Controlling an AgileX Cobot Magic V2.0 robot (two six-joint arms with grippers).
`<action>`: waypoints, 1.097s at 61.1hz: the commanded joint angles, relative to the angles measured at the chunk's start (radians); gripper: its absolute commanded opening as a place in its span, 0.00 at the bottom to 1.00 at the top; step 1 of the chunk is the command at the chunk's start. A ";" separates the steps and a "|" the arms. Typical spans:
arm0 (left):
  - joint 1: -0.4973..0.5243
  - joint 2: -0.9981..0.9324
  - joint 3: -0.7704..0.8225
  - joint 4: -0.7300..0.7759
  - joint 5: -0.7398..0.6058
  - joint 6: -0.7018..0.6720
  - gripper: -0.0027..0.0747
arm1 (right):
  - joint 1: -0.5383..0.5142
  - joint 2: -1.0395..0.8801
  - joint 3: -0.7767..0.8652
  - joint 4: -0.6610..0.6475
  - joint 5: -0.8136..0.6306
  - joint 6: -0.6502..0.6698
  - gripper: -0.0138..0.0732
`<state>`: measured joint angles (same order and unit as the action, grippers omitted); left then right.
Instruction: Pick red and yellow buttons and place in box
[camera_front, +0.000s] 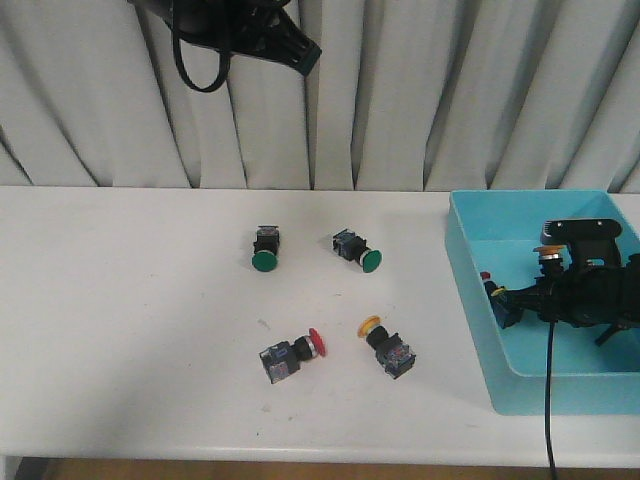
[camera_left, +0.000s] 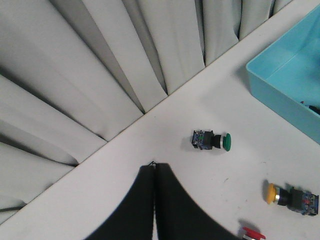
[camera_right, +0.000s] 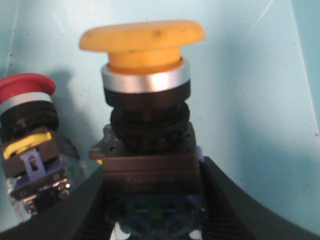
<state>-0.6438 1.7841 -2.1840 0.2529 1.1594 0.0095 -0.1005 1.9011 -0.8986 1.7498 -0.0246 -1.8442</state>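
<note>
While I scan from big to small: white table (camera_front: 150, 330) under grey curtains (camera_front: 420, 100), blue box (camera_front: 470, 290) at frame right. My right gripper (camera_right: 152, 200) sits inside it, clamped on a yellow button (camera_right: 145, 75), cap up, axis vertical between the fingers; red button (camera_right: 25, 100) beside. Left gripper (camera_left: 155, 200) closed, empty. Loose on the table centre: red button (camera_front: 292, 355), yellow button (camera_front: 388, 345).

Right claw (camera_front: 500, 300) low inside the blue box (camera_front: 468, 270), state unclear, while on the white surface (camera_front: 130, 320) lie two green buttons (camera_front: 264, 250) (camera_front: 358, 250), a red button (camera_front: 292, 355) and a yellow button (camera_front: 388, 346) beside it.
</note>
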 joint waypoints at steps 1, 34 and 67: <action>-0.001 -0.043 -0.030 0.012 -0.045 -0.009 0.02 | -0.005 -0.039 -0.033 0.036 0.025 -0.008 0.53; -0.001 -0.043 -0.030 0.011 -0.036 -0.009 0.03 | -0.005 -0.248 -0.033 0.034 0.066 -0.014 0.69; -0.001 -0.043 -0.030 0.011 -0.043 -0.009 0.03 | 0.105 -0.957 -0.030 0.015 0.116 -0.013 0.66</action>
<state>-0.6438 1.7841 -2.1840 0.2529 1.1767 0.0095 -0.0254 1.0297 -0.9058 1.7438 0.1071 -1.8471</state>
